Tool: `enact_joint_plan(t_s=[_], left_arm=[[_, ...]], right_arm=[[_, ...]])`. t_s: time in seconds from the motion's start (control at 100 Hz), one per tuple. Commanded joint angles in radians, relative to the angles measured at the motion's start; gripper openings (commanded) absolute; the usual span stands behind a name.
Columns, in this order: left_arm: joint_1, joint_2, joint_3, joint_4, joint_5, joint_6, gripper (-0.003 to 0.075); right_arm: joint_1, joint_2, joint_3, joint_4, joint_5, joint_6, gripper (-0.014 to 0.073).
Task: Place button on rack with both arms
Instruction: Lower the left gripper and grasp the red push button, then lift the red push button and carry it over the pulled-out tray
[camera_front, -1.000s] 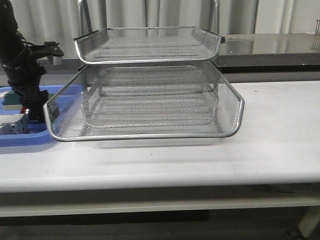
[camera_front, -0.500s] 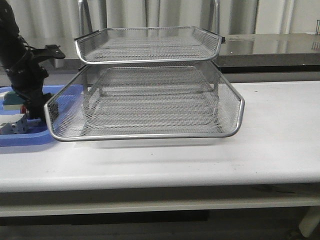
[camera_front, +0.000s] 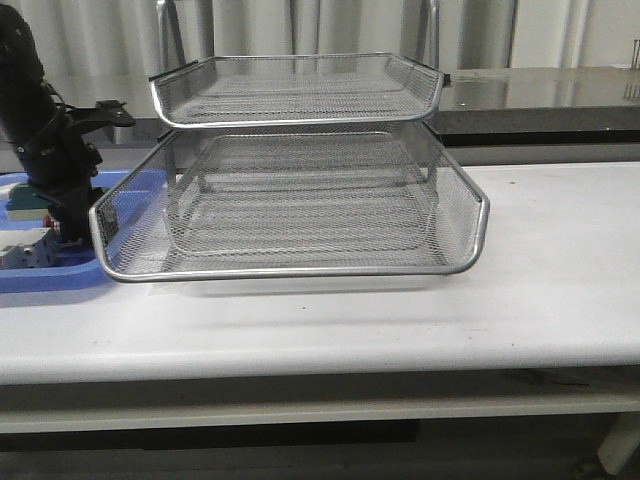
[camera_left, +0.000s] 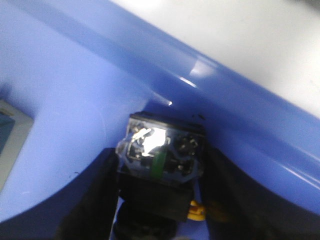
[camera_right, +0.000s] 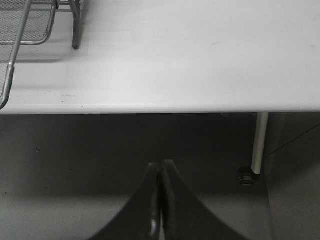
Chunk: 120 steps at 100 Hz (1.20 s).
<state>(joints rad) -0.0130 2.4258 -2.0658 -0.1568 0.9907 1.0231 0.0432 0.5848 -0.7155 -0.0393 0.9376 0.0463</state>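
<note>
Early stage, by the look of it: button (camera_left: 159, 167) not yet on the rack (camera_front: 290, 200), down inside the blue tray (camera_left: 75, 100) beside it. Left gripper (camera_front: 68, 225) lowered into that tray, dark fingers (camera_left: 95, 200) flanking the black body on either side; clamped or only close around it, cannot tell. Yellow bit just beside one finger. Right gripper (camera_right: 161, 200) off the table edge, well apart from everything, fingers pressed together and empty. Lift, carry and placing all left to do. No readable brand, label or writing anywhere.
</note>
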Motion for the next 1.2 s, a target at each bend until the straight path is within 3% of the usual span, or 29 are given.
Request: enact_joint_plan(t_s=[0.0, 0.08, 0.33, 0.65, 0.8, 1.19], left_arm=[[-0.003, -0.057, -0.048, -0.006, 0.012, 0.005, 0.009], [-0.003, -0.057, -0.103, -0.006, 0.069, -0.007, 0.0003], [-0.003, -0.057, -0.357, -0.006, 0.287, -0.164, 0.0004], [-0.003, -0.176, -0.415, 0.003, 0.286, -0.391, 0.0004], [-0.012, -0.292, -0.317, 0.005, 0.286, -0.417, 0.0004], [-0.103, -0.658, 0.166, -0.026, 0.286, -0.42, 0.0004]], right_arm=[[-0.008, 0.0, -0.034, -0.014, -0.056, -0.003, -0.0068], [-0.008, 0.0, -0.034, -0.014, -0.056, -0.003, -0.0068], [-0.008, 0.0, -0.034, -0.014, -0.056, -0.003, -0.0068], [-0.008, 0.0, -0.034, -0.014, -0.056, -0.003, -0.0068], [-0.008, 0.0, -0.034, -0.014, -0.056, -0.003, -0.0068], [-0.008, 0.0, -0.034, -0.014, -0.056, -0.003, -0.0068]])
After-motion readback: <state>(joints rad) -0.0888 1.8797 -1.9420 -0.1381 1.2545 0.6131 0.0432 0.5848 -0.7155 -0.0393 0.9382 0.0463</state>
